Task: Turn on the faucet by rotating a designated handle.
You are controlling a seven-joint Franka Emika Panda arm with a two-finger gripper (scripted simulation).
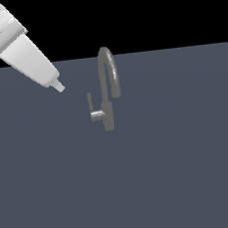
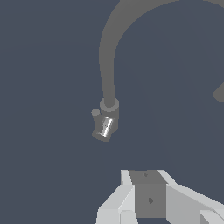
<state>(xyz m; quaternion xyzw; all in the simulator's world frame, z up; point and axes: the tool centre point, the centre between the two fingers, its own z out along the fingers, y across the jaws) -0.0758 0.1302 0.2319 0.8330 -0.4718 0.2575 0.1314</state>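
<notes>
Faucet (image 1: 107, 104) upright near middle of grey tabletop (image 1: 183, 178), post straight, gooseneck spout (image 1: 110, 69) arching over toward exterior view's right. Handle (image 1: 91, 107) on a short horizontal stub off the post's side toward exterior view's left, thin lever rod standing roughly vertical from the stub's end. Probably the off position, so task not yet started.

Gripper (image 1: 58, 85) up and toward exterior view's left of faucet, well apart from it, touching nothing. Arm slanted down toward the handle side, likely lining up an approach to the lever rather than the spout. Only the tip of the gripper visible in exterior view, fingers seen as one narrow end there; wrist view shows pale gripper finger (image 2: 148, 197) at frame edge, tip in shot. Spread or pressed together: cannot tell. Holding nothing, at any rate.

Wrist view looking steeply down on faucet (image 2: 107, 109), stub showing side-on as bright cylinder, spout curving away overhead. Camera aimed at post and stub, consistent with targeting the handle.

Next move by judgement: closing in beside the lever, then a sideways push to swing it about the stub. Risk: clipping the spout or sliding off the thin rod.
</notes>
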